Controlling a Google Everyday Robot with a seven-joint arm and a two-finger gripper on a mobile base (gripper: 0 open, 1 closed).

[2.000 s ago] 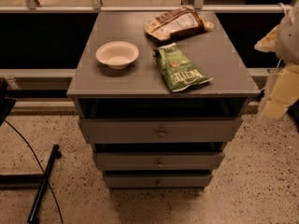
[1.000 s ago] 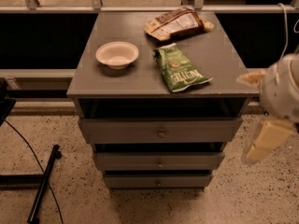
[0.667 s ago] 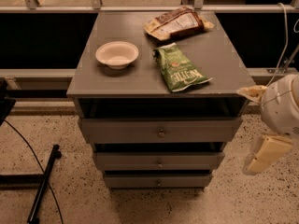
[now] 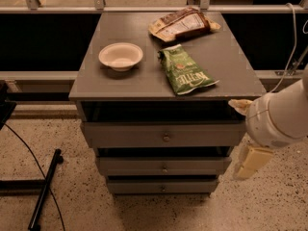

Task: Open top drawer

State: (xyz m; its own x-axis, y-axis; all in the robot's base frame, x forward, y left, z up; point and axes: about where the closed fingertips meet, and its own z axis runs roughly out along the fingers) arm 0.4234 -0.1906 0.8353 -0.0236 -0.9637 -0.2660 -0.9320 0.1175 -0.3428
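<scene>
The top drawer [image 4: 125, 134] is the widest grey front, just under the cabinet top, with a small round metal knob [image 4: 166, 137] at its centre. Its front sits below a dark opening under the cabinet top. My gripper [image 4: 244, 134] is at the drawer's right end, at about the height of the front panel and well to the right of the knob. It is open and empty: one cream finger [image 4: 239, 105] is near the cabinet's top corner and the other [image 4: 251, 161] hangs lower. The white arm [image 4: 279, 117] hides the wrist.
Two narrower drawer fronts [image 4: 163, 166] sit below the top one. On the cabinet top [image 4: 226, 52] lie a white bowl [image 4: 121, 56], a green chip bag [image 4: 185, 71] and a brown snack bag [image 4: 182, 24]. A black stand leg [image 4: 45, 189] lies on the speckled floor at left.
The arm has come down and leftwards from the right edge of the view to the right end of the top drawer. The drawers and the things on the top have not moved.
</scene>
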